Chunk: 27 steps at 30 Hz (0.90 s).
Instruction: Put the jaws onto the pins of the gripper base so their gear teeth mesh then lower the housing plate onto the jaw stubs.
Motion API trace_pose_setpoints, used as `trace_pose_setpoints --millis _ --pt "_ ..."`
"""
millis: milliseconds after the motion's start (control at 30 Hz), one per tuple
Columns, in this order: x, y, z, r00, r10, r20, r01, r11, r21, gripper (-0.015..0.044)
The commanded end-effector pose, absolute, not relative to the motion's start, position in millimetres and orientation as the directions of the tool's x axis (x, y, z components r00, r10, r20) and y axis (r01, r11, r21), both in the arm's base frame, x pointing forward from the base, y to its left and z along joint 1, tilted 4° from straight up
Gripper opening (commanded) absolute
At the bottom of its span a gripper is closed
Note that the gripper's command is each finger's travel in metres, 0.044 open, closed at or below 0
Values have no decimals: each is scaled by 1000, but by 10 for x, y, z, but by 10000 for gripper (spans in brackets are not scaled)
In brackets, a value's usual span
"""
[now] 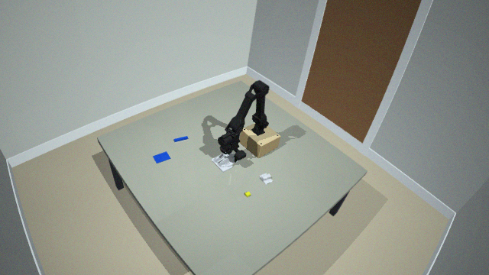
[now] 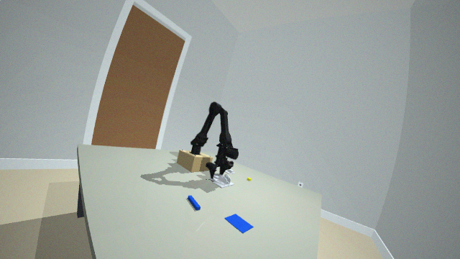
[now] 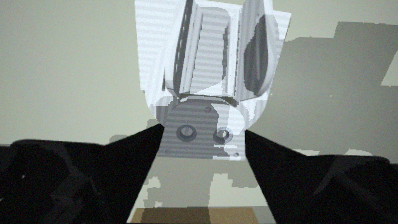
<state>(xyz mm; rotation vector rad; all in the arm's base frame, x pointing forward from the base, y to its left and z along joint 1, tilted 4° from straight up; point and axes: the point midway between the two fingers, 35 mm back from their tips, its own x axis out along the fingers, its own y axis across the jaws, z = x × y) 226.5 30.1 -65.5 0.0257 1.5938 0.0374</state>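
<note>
End effector (image 1: pixel 233 155) (image 2: pixel 217 173) (image 3: pixel 202 130) grasping what looks like the housing plate (image 3: pixel 200 150), just left of the wooden block (image 1: pixel 270 147) (image 2: pixel 185 162) (image 3: pixel 200 216), over gripper base (image 1: pixel 218 163) (image 2: pixel 224 185) (image 3: pixel 150 45) and jaws; closing step likely, next calling for level lowering onto both stubs, then release.

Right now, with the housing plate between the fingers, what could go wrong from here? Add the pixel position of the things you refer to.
The gripper (image 1: pixel 231 156) (image 2: pixel 217 178) (image 3: pixel 202 130) grips the housing plate (image 3: pixel 201 150) by its two side edges, so it could pivot and seat tilted. Its two round holes may miss the stubs; the wrist view doesn't settle their alignment. The jaws stand upright on the gripper base (image 3: pixel 148 50) right beside the plate, so an off-line push might shift them.
</note>
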Motion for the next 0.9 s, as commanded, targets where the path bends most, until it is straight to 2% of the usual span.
trace_pose_setpoints --millis 0,867 --pt "2258 302 -687 -28 39 -999 -3 999 39 351" --pt "2243 298 -643 -29 39 -999 -3 999 39 351"
